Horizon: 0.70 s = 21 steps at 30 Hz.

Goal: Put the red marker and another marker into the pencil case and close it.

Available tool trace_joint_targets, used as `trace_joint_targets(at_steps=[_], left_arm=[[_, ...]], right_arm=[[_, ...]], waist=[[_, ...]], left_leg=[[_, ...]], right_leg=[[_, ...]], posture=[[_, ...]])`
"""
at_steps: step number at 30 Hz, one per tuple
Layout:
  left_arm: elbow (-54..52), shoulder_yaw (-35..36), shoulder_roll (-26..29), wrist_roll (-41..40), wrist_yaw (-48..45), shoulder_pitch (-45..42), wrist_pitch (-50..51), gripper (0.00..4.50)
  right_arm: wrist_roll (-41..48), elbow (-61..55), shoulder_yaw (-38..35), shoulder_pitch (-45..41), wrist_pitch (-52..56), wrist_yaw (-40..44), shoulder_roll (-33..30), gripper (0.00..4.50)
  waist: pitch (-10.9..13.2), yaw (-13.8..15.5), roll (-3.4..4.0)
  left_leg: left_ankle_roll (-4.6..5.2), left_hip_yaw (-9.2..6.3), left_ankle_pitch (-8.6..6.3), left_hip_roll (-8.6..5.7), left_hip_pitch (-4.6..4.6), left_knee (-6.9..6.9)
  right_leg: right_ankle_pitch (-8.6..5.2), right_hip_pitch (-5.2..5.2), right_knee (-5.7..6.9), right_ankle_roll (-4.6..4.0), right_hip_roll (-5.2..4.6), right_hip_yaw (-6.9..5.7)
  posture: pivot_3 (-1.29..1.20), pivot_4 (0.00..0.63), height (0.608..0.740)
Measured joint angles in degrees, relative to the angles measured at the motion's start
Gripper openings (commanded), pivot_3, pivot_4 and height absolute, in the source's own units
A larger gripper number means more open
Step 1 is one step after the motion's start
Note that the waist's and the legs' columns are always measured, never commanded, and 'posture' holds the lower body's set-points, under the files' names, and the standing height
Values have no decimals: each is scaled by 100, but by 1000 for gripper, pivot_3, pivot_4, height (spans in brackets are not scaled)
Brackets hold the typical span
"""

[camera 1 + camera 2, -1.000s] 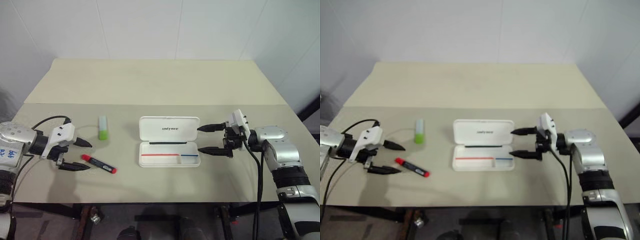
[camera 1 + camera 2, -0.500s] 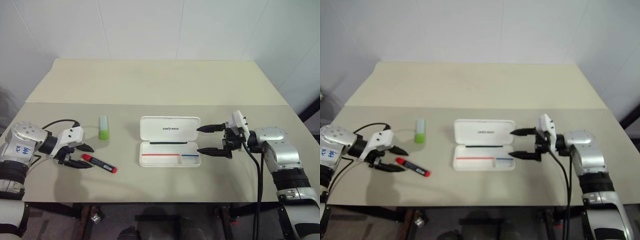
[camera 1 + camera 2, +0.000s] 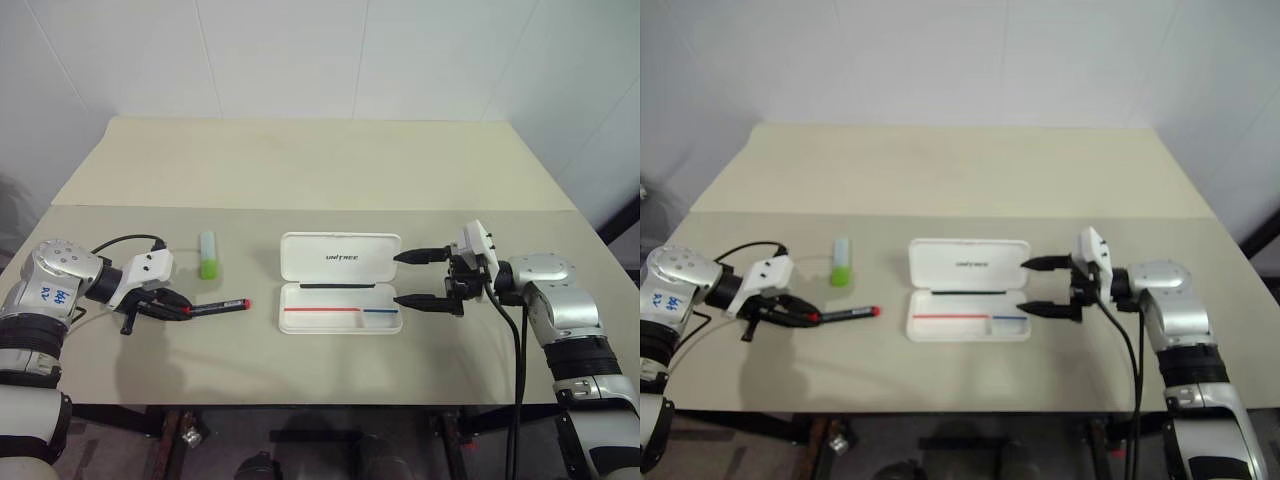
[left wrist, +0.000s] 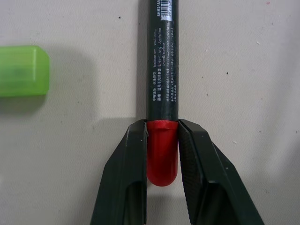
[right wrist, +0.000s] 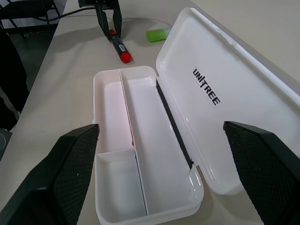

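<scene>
At nine o'clock on the table, my left gripper (image 4: 162,140) pinches the red marker (image 3: 212,307) by its cap. Next I lift it into the pencil case (image 3: 340,306). My right gripper (image 3: 420,278) waits wide.

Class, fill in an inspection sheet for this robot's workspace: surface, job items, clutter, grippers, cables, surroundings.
Surface: beige table, a seam running across it.
Job's things: red marker lies flat on the table, pointing toward the pencil case; the case lies open, lid flat, tray holding no markers. Green highlighter lies loose on the table beyond the marker.
Clutter: nothing seen.
Grippers: left gripper has its fingers closed against the marker's red end; right gripper is open beside the case's right end, holding nothing.
Cables: black cable loops over the left wrist; another hangs along the right arm.
Surroundings: white walls.
</scene>
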Motion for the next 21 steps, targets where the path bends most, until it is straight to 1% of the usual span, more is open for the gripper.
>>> trace_joint_targets(at_steps=[2,5,11,15,17,21], left_arm=[[-166,4,1,-14,0,3,14,580],[-797,112,16,-219,-1,25,132,580],[-2365,593,307,-918,-2,545,903,580],[-3203,786,338,-1318,27,607,1413,580],[-3490,867,236,-1443,131,576,1595,580],[-3983,709,-322,-1517,516,337,2078,580]], right_arm=[[2,-1,-1,0,0,-4,0,4500],[5,-2,-11,1,-1,-3,-2,4500],[108,3,-99,88,-9,70,-109,4500],[236,14,-244,102,-12,143,-114,4500],[269,38,-294,105,-21,182,-140,4500],[259,84,-291,106,-40,201,-153,4500]], waist=[[0,0,0],[0,4,-1],[0,-16,-1],[1,-5,-1],[0,5,-1],[0,18,-1]], left_leg=[[0,0,0,0,-1,0],[0,-1,0,0,-3,1],[3,-1,-2,1,-1,0],[1,-1,-1,1,2,6],[0,-1,0,0,4,8],[0,-5,2,-3,2,13]], right_leg=[[0,0,0,0,0,0],[1,0,-1,1,-1,0],[0,0,-2,1,0,2],[1,1,7,2,1,4],[1,3,9,2,1,4],[6,8,8,12,2,7]], posture=[[0,150,740],[0,150,740],[0,150,740],[0,150,740],[0,150,740],[0,150,740]])
